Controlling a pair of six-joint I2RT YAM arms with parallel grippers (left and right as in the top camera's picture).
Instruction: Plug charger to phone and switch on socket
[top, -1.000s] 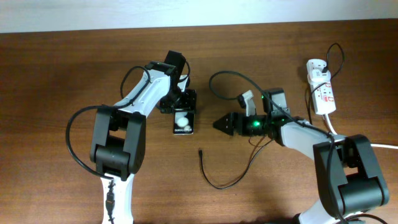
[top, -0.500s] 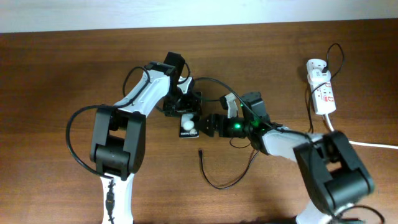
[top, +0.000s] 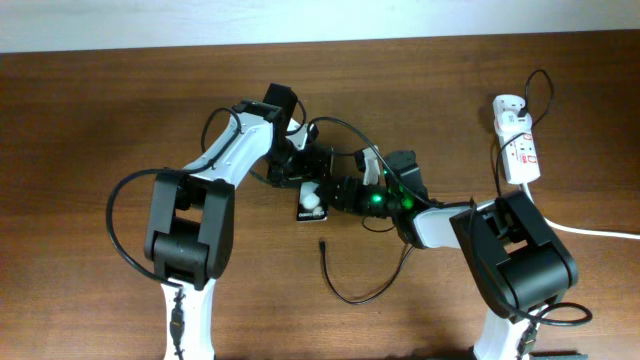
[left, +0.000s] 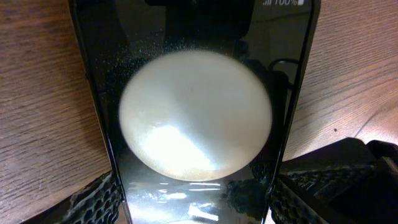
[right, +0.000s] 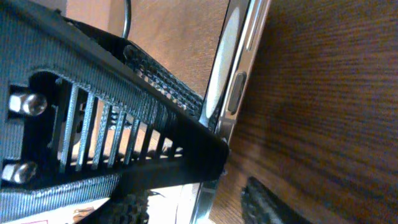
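The phone (top: 311, 201) is a black glossy slab with a round white shape pictured on its screen. My left gripper (top: 303, 180) is shut on its sides; in the left wrist view the phone (left: 199, 118) fills the frame between both finger pads (left: 199, 208). My right gripper (top: 336, 195) is open at the phone's right edge. In the right wrist view its fingers (right: 199, 208) straddle the phone's thin side (right: 238, 93), with a gap to the right finger. The charger's black connector tip (top: 322, 243) lies free on the table below the phone. The white socket (top: 518, 140) lies at the far right.
The charger's thin black cable (top: 355, 298) loops across the table in front of the grippers and runs back under my right arm. The thick white cord (top: 590, 232) leaves the socket toward the right edge. The table is brown wood (top: 80, 120).
My right gripper has moved left from mid-table to the phone's right edge. My left gripper has shifted the phone a little to the right and turned it. The charger tip has not moved.
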